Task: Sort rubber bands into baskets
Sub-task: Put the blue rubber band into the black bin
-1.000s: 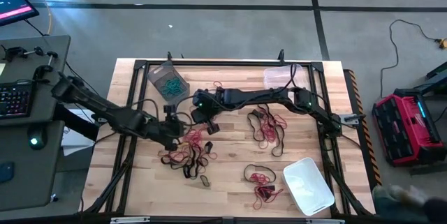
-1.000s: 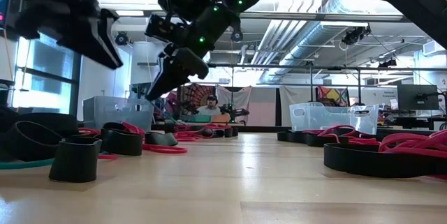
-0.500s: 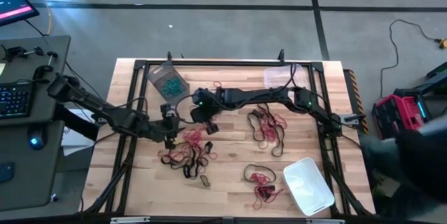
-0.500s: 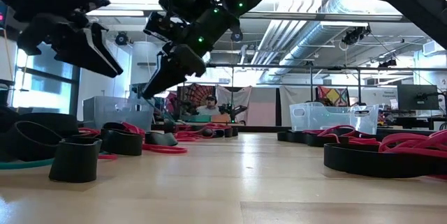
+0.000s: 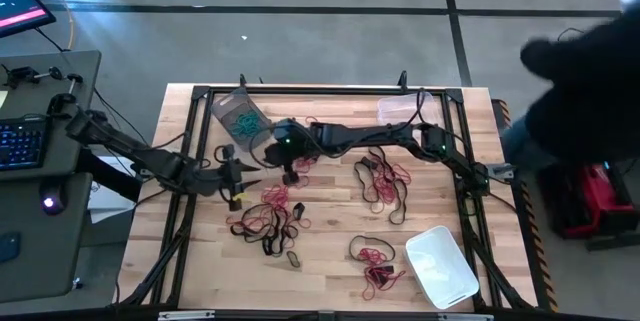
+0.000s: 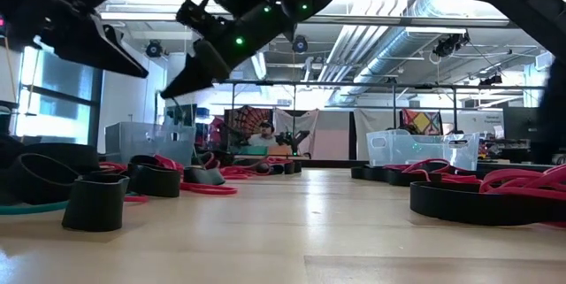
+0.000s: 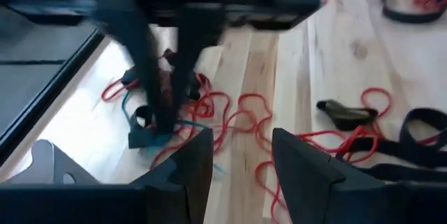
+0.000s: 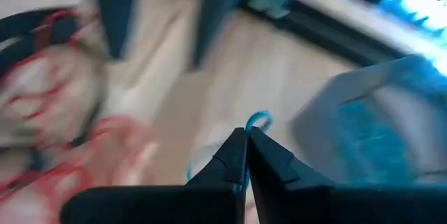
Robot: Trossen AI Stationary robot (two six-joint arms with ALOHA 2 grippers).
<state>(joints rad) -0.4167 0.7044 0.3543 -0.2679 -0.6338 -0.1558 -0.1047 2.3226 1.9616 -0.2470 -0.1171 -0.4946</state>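
Observation:
Red and dark rubber bands lie in loose heaps on the wooden table at the near left point(image 5: 268, 219), the middle point(image 5: 385, 181) and the near middle point(image 5: 375, 261). A grey basket point(image 5: 238, 116) holding teal bands stands at the far left, a clear basket point(image 5: 402, 109) at the far right, and a whitish basket point(image 5: 440, 266) at the near right. My right gripper point(image 5: 268, 149) hangs above the table just beside the grey basket point(image 8: 377, 126), shut on a teal rubber band. My left gripper point(image 5: 238, 176) stands open and empty left of the near-left heap point(image 7: 209, 112). My right gripper pinches a teal rubber band between its two fingertips. A small loop of the band point(image 8: 257, 119) sticks out past the tips, and another strand point(image 8: 188, 172) trails beside the fingers. The fingers point(image 6: 172, 89) slant down toward the table's left, lifted clear of the table.
A black frame rail point(image 5: 330, 91) runs along the table's far edge. A desk with a keyboard point(image 5: 20, 141) stands left of the table. A person in dark clothes point(image 5: 590, 71) is beyond the table's right edge, near a red case point(image 5: 580, 201).
My right gripper has risen from the near-left heap and tipped up toward the grey basket, staying shut on the teal band. My left gripper has stayed in about the same place. The person at the right has moved toward the far side.

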